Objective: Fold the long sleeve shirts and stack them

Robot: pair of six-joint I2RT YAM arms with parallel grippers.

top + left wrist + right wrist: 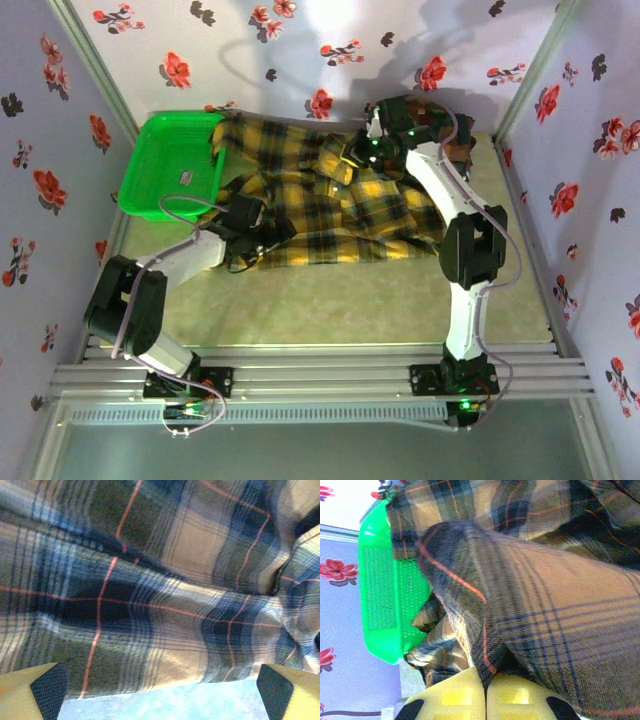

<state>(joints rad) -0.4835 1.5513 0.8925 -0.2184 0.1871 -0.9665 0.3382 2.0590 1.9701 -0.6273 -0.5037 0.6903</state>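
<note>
In right wrist view: right tool (485, 700) clenched on mustard-yellow and black plaid flannel shirt (545, 605); from top, pinch hard to make out. Left tool (160, 690) released, spread wide.

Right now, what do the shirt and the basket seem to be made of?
Shirt: soft woven cloth, probably cotton flannel, matt; fine diagonal weave lines show up close, and it drapes in loose folds. Basket: moulded plastic, bright green and slightly glossy; its wall is a stiff grid of small holes with a smooth rounded rim.
</note>
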